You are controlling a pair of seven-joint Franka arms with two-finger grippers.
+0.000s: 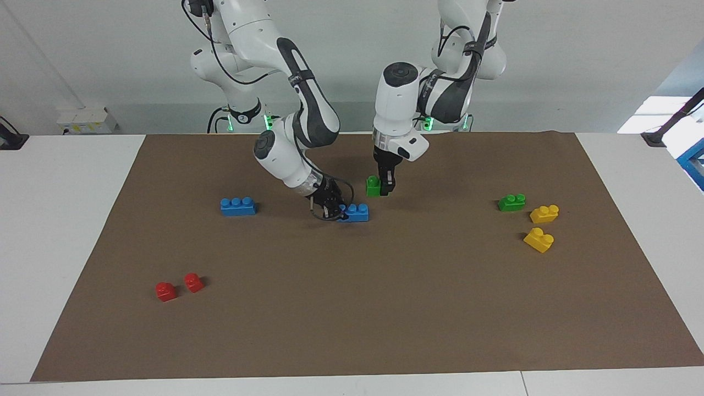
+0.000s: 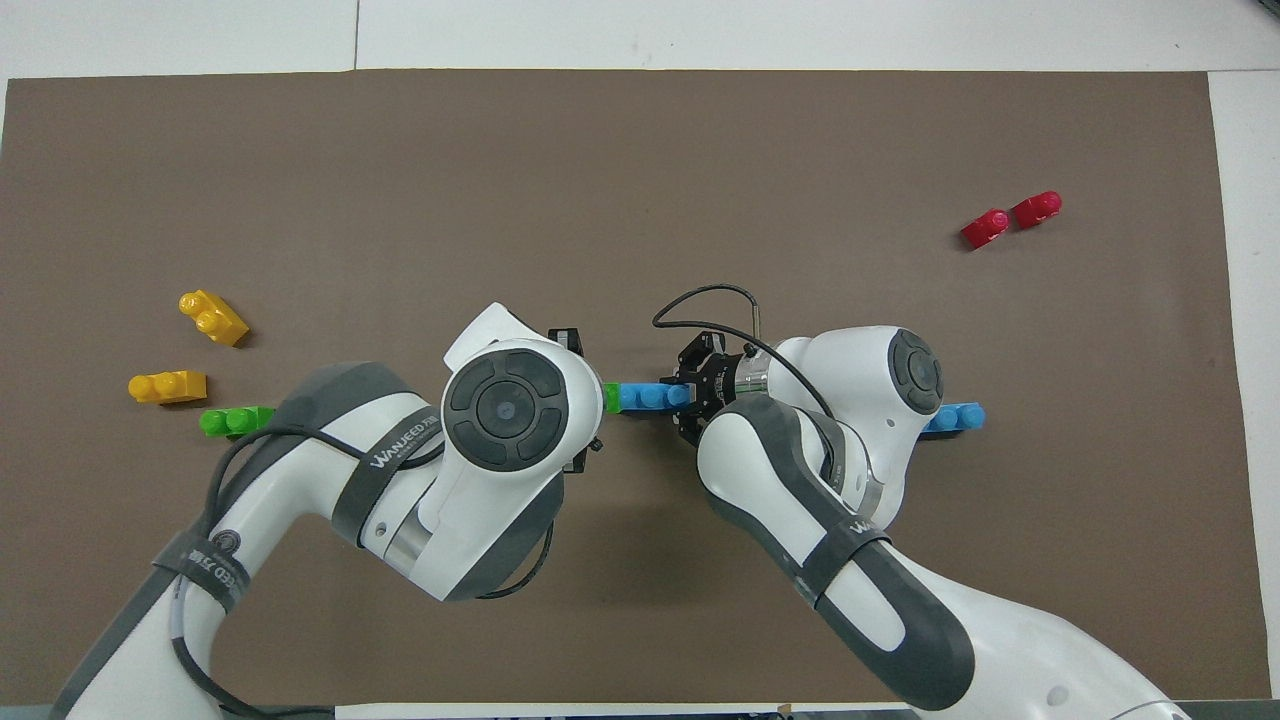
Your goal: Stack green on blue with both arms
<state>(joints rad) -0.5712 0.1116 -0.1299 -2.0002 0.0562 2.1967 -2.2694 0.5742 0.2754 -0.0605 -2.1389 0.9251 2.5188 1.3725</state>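
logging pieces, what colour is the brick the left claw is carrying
Bright green: the brick in the left claw shows best in the facing view.

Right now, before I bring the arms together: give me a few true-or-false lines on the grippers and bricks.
1. The left gripper holds a green brick in the air. True.
2. The right gripper is shut on a red brick. False: it grips a blue brick lying on the mat.
3. Green already sits on blue. False: it hangs well above the blue brick and mostly off to its left, not seated.
4. A second green brick lies beside the yellow bricks. True.
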